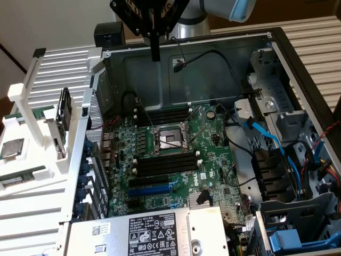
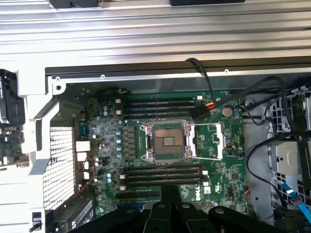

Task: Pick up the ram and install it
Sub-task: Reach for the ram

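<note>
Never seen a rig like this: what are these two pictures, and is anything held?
A robot arm hangs its pincer over an open computer case. One camera stands off the arm; the other sits on its wrist, looking down at the green motherboard, with its empty processor socket and black memory slots. The ram lies in the white rack at the exterior view's left. The pincer is shut, with nothing visibly in it.
</note>
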Robot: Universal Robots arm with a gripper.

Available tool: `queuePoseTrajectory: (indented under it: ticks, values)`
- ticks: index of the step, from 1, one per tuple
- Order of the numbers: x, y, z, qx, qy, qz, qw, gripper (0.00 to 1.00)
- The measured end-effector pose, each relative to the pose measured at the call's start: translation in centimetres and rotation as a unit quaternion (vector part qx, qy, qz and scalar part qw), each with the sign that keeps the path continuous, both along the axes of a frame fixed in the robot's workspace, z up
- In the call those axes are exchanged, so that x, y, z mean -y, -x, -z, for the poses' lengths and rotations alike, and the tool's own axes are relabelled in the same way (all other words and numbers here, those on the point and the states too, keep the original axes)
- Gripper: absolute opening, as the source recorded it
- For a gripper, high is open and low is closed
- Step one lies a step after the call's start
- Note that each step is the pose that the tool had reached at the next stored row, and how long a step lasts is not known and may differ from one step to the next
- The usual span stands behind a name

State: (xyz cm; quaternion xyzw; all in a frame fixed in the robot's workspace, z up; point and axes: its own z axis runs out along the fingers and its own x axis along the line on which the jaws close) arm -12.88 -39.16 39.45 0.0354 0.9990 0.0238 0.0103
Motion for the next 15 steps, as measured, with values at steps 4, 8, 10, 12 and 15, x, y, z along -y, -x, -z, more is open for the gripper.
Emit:
queuePoseTrajectory:
  ticks: [4,8,10,12,15]
  values:
    - [-0.01,1.4,-0.01,0.0000,-0.0002,0.000,1.0000,0.10]
    - [-0.01,3.9,-0.01,0.0000,-0.0023,0.001,1.0000,0.10]
    - [-0.01,4.8,-0.01,0.0000,-0.0031,0.001,1.0000,0.10]
    - [-0.01,5.7,-0.01,0.0000,-0.0035,0.001,1.0000,0.10]
    - [0.01,7.1,-0.01,0.0000,-0.0039,0.001,1.0000,0.10]
